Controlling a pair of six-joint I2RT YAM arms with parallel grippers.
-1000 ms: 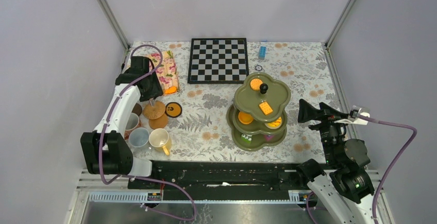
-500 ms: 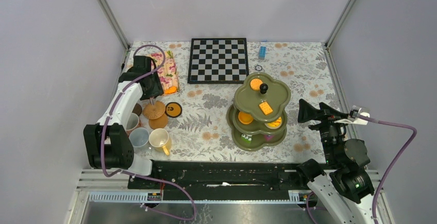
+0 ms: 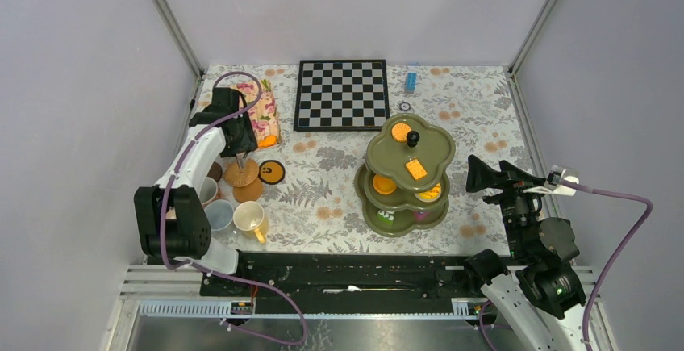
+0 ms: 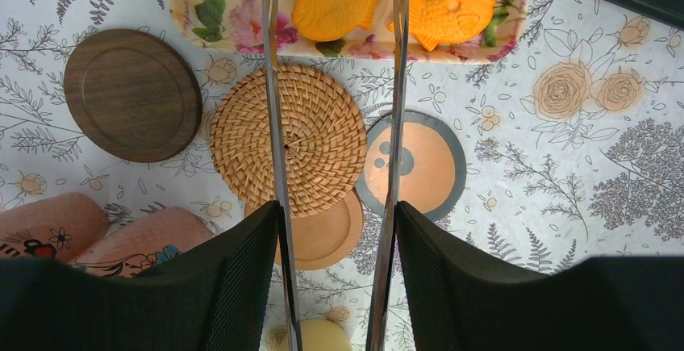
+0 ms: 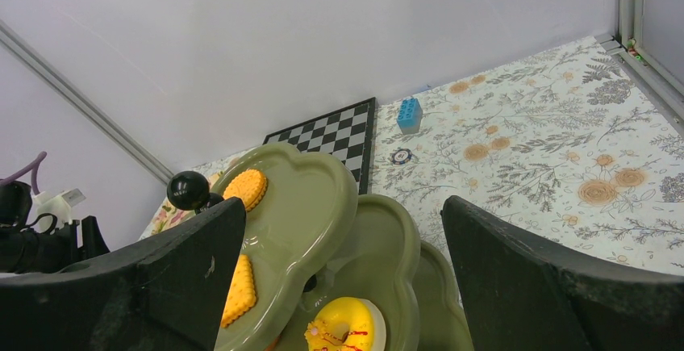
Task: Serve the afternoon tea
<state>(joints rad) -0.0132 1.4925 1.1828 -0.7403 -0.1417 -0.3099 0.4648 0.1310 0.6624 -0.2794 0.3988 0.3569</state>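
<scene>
Hovering over woven coaster (image 4: pixel 288 139), left gripper (image 4: pixel 332 137) jaws parted, holding nothing; right gripper (image 5: pixel 339 262) open at stand's (image 3: pixel 406 172) 3 o'clock.

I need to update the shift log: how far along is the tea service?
Done: the three-tier stand already carries biscuits. In hand: the left gripper, open and empty, hovers over the woven coaster. Left: coasters and mugs sit bunched at the near left; the right gripper is idle, open.

The left arm (image 3: pixel 193 161) hides part of a mug (image 3: pixel 208 192); the pink mugs (image 4: pixel 89 234) are cut off.
</scene>
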